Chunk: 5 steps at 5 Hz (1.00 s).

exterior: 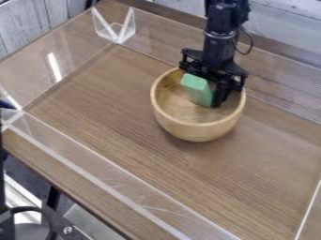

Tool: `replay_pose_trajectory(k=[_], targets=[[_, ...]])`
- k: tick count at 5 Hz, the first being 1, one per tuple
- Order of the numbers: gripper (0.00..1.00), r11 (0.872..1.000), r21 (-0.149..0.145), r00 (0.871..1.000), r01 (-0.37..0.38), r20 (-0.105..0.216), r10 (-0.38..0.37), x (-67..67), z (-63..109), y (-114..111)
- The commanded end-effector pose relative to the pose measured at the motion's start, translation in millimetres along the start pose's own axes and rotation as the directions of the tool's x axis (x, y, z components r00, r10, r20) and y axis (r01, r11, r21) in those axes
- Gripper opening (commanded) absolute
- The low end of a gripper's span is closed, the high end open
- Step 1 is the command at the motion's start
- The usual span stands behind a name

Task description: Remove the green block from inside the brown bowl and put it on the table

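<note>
The green block (196, 89) lies against the gripper (216, 86), inside the brown bowl (196, 118). The jaws are shut; their contact is unclear.

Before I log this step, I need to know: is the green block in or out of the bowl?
In: the green block shows within the rim of the brown bowl, beside the gripper.

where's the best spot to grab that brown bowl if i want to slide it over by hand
Probably the near rim of the brown bowl, pinched from the front: its thick edge curves up open there, while the gripper and green block crowd the far side. I'd wait until the arm is out first.
</note>
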<state>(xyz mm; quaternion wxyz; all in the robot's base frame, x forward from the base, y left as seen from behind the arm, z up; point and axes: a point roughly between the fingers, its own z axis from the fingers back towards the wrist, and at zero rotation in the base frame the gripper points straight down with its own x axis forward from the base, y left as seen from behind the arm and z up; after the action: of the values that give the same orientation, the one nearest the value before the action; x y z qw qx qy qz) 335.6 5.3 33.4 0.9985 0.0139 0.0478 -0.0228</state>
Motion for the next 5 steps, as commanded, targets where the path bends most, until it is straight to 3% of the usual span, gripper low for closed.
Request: replay_pose_trajectory(k=[1,2,3,4,5], targets=[[0.00,1.000,-0.002,0.994,0.000,0.105,0.000,6.3,36.9,4],[0.00,1.000,0.012,0.991,0.001,0.137,-0.003,0.8,54.6,3],[0.00,1.000,0.028,0.982,-0.014,0.191,0.008,-9.2,83.8,5],[0.00,1.000,0.011,0.974,0.011,0.225,-0.013,-14.0,100.4,24],[0.00,1.000,0.003,0.977,0.012,0.214,-0.013,-22.0,94.1,52]])
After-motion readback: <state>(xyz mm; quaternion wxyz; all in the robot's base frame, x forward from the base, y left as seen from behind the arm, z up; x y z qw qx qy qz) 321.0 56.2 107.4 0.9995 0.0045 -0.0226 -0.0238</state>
